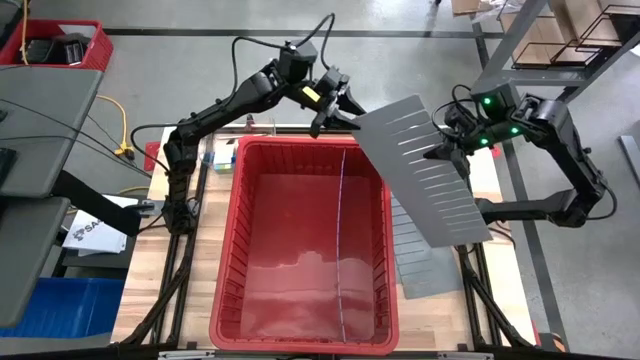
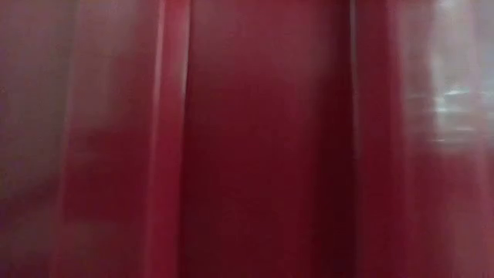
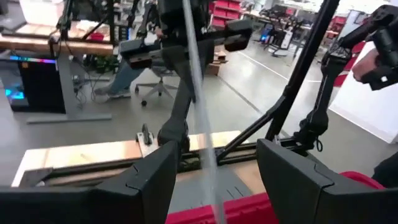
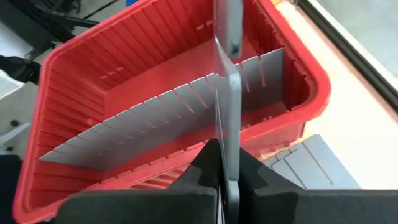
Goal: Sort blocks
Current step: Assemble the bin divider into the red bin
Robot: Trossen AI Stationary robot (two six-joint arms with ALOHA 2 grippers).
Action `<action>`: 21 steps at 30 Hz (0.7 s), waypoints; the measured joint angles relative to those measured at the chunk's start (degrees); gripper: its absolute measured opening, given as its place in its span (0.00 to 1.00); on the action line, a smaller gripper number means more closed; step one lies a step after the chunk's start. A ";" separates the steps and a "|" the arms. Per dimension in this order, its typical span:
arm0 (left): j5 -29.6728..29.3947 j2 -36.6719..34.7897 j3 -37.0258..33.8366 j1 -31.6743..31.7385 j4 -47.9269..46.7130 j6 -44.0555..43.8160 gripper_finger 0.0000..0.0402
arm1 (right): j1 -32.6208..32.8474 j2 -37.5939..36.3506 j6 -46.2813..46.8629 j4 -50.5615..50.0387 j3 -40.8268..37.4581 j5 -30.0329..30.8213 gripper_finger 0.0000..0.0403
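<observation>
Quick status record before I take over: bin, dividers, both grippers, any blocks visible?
bin: red bin on the table, one divider standing lengthwise inside
held divider: grey slotted sheet, above the bin's far right corner
right gripper: shut on held divider's edge
left gripper: open, above the bin's far rim
spare divider: flat, right of bin
blocks: none visible

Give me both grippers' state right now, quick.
Left gripper: open, holding nothing, above the red bin's far rim.
Right gripper: shut on the grey divider sheet, held tilted over the bin's right side.
</observation>
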 joint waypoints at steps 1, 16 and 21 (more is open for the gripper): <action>-0.05 0.00 0.00 -0.05 -0.68 -0.02 0.54 | 0.00 0.29 -0.04 0.02 0.00 -0.57 0.00; -2.86 0.37 0.00 -3.26 -8.10 8.24 0.04 | 0.06 1.50 -1.77 -0.23 -0.04 -2.57 0.00; -3.82 0.13 0.00 -3.30 -8.85 6.35 0.01 | 0.02 1.54 -1.04 0.00 -0.04 -2.13 0.00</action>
